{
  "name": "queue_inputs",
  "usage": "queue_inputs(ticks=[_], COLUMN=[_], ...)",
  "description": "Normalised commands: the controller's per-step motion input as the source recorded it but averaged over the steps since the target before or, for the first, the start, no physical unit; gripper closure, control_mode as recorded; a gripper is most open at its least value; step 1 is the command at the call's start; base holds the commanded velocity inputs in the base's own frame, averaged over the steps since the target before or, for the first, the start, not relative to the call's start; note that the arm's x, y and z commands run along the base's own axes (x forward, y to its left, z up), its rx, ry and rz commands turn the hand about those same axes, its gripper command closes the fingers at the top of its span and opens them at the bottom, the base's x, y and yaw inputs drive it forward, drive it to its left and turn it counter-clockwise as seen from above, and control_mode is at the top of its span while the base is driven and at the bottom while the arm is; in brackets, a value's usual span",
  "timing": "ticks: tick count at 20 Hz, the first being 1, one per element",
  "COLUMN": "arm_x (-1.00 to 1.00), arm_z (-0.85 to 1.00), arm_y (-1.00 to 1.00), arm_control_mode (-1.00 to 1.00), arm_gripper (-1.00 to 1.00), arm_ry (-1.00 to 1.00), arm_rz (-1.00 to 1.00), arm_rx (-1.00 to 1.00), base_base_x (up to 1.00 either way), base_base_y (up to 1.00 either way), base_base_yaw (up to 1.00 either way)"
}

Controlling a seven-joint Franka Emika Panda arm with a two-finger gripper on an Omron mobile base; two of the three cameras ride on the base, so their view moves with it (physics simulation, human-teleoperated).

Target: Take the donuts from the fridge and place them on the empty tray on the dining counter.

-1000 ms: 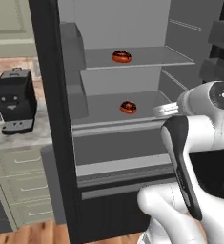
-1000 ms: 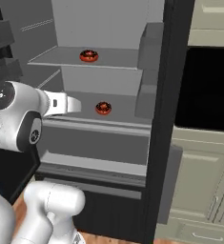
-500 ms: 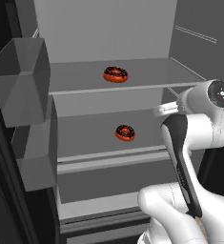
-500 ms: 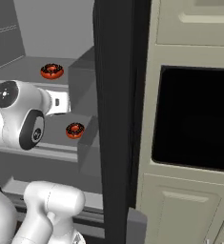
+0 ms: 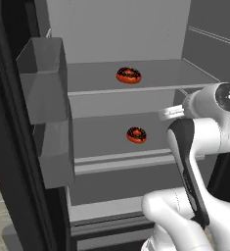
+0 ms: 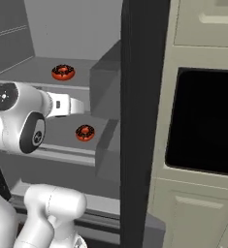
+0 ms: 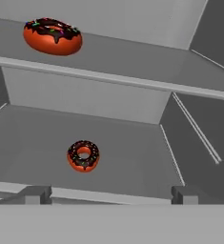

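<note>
The fridge [image 5: 116,29] stands open, its grey shelves facing me. One donut [image 5: 128,75] with dark icing lies on the upper shelf, and a second donut [image 5: 136,135] lies on the shelf below. The same two appear in the right base view, the upper donut [image 6: 63,71] and the lower donut [image 6: 85,132]. My gripper [image 7: 111,194] is open and holds nothing, its fingertips [image 7: 37,193] spread wide in front of the lower shelf's edge. The lower donut [image 7: 83,155] lies ahead of it, a little left of centre; the upper donut [image 7: 52,35] is above left. The empty tray and the dining counter are out of view.
Grey door bins [image 5: 43,88] hang on the open left door, close to the shelves. The right door's black edge [image 6: 139,121] stands just right of my hand [image 6: 69,104]. Beyond it is a black built-in oven [image 6: 207,121] in cream cabinets.
Both base views have shifted as the base drove and turned: the fridge interior is now larger, and further left in the right view. Both donuts lie where they were. My gripper stays open.
</note>
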Motion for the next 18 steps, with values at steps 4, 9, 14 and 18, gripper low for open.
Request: queue_inputs(ticks=[4,9,14,18], arm_x=[0.00,0.00,0.00,0.00], arm_z=[0.00,0.00,0.00,0.00], arm_y=[0.00,0.00,0.00,0.00], arm_control_mode=[1.00,1.00,1.00,1.00], arm_gripper=[-1.00,-1.00,-1.00,-1.00], arm_ry=[0.00,0.00,0.00,0.00], arm_rz=[0.00,0.00,0.00,0.00], arm_rx=[0.00,0.00,0.00,0.00], base_base_x=[-0.07,0.98,1.00,0.87], base_base_y=[0.60,-0.75,-0.55,-0.04], base_base_yaw=[0.32,0.14,-0.29,-0.46])
